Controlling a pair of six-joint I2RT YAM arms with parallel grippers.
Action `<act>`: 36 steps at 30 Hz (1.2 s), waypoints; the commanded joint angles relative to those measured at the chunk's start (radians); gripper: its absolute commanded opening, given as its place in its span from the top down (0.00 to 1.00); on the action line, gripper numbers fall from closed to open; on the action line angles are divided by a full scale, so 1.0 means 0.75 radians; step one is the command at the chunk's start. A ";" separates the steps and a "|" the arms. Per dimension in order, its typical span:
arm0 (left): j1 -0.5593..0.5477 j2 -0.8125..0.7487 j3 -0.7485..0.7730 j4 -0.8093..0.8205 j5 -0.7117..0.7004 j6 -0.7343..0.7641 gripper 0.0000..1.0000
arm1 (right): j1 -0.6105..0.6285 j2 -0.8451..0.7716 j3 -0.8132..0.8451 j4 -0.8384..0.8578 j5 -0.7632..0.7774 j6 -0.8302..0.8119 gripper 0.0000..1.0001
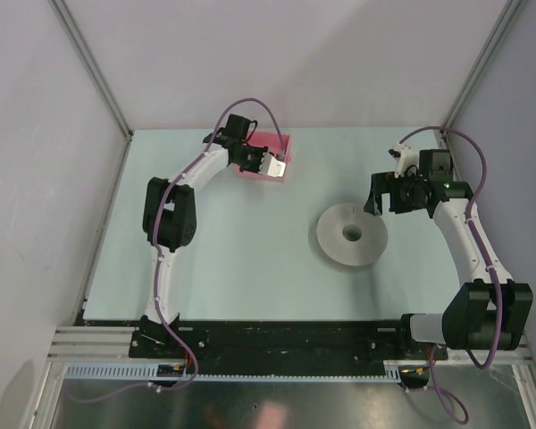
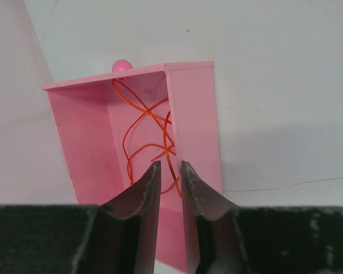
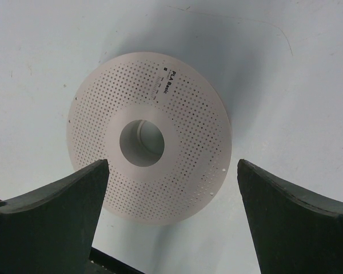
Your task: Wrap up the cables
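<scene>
– Where were the cables [image 2: 151, 116], and which way did they run?

– Inside the pink box [image 2: 191, 114], at the far side of the table [image 1: 250, 250], left of centre. They had no single heading. The loose loops crossed over one another, stretched along the box's length from its far wall toward the left gripper [image 2: 170, 165].

– How did they look?

– Hair-thin and reddish-orange, lying in slack curves against the box floor, with one strand running down into the gap between the fingertips.

– Did that hand have hold of it?

– Its jaws stood nearly together with a slim gap between them, at the box's near end. I couldn't tell whether the strand touched either finger.

– And the other hand?

– The right gripper [image 3: 172, 162] was spread wide and held nothing. It hung over a white perforated spool [image 3: 177, 91] that lay flat on the table, well apart from the box.

– Any writing?

– A label [image 3: 170, 80] on the spool's face read "PLA Basic". The smaller print beside it was too fine to read.
</scene>
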State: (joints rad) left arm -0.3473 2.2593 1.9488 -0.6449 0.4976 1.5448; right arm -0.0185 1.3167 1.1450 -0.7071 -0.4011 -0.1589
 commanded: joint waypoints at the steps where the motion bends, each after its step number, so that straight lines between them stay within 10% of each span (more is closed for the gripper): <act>1: 0.004 -0.012 0.049 0.015 -0.021 0.012 0.75 | -0.009 0.005 0.055 -0.002 -0.007 -0.019 0.01; 14: 0.005 0.005 0.083 0.014 -0.017 -0.006 0.99 | -0.013 0.007 0.054 -0.001 0.003 -0.016 0.01; 36: 0.052 -0.282 0.632 0.069 -0.089 -0.755 1.00 | -0.020 -0.097 0.061 0.139 0.033 -0.111 0.01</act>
State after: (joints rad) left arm -0.3241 2.1994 2.3489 -0.6464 0.4442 1.1439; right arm -0.0284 1.3052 1.1450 -0.6857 -0.3973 -0.1894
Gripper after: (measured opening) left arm 0.003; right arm 0.993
